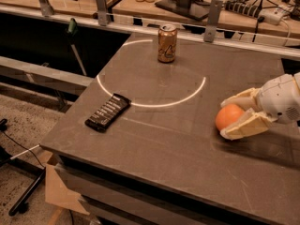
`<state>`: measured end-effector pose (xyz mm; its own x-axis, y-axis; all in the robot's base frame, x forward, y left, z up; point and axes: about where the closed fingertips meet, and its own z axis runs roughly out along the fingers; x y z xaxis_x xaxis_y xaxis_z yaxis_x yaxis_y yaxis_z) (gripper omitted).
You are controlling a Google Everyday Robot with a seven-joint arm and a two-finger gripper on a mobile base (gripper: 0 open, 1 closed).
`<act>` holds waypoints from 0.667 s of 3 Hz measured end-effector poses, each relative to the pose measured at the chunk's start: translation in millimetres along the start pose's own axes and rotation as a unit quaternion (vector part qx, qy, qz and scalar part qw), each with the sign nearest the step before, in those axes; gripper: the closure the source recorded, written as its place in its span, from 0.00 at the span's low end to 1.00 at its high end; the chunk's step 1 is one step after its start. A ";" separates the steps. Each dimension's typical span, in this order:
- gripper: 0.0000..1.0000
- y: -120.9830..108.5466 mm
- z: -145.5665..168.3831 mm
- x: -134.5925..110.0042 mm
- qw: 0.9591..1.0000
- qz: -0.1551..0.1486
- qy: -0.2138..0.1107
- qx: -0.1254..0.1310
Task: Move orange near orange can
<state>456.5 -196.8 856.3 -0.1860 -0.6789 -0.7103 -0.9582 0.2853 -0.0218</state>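
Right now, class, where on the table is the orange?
In the camera view the orange lies on the right of the table, at the end effector reaching in from that side, far from the orange can at the back.

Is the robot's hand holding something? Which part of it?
Yes, the orange. The gripper, at the table's right side, pinches it across its middle, one finger on each side.
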 end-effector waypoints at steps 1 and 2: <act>0.94 -17.5 -1.7 -36.0 0.999 -0.022 -0.028 0.034; 1.00 -57.5 -11.5 -76.3 0.993 -0.033 -0.053 0.100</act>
<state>523.3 -169.2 919.8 -0.0907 -0.6286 -0.7724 -0.9034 0.3784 -0.2019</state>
